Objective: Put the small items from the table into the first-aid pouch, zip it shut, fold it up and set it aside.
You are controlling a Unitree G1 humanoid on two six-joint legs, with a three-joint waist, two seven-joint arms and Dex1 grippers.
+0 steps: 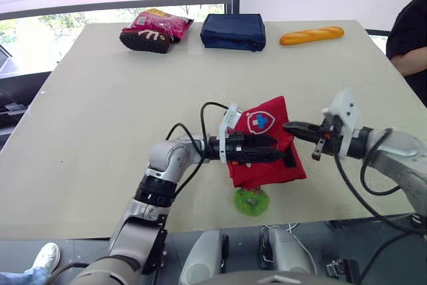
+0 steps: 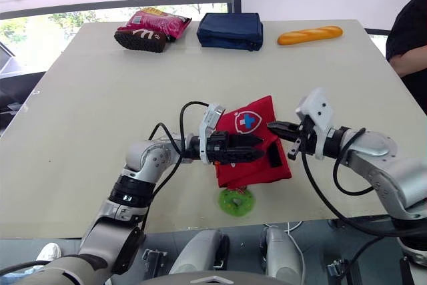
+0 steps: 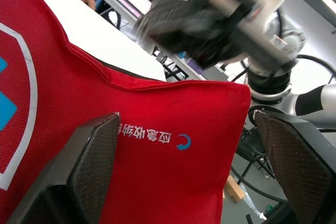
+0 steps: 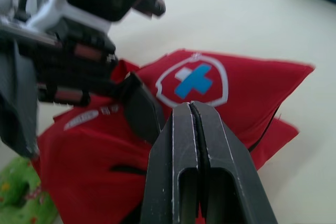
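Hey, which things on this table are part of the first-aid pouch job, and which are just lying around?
Job: red pouch; probably the small green item at its near edge.
Lying about: snack bag, blue bag, bread, all along the far edge.

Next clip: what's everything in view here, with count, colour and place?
pouch: 1, red, near middle of the table
green item: 1, green, near edge, in front of the pouch
snack bag: 1, pink, far left
bag: 1, navy, far middle
bread: 1, golden, far right
table: 1, beige, under everything
person: 1, dark sleeve, right edge
left gripper: 1, black, open over the pouch
right gripper: 1, black, shut, at the pouch's right edge
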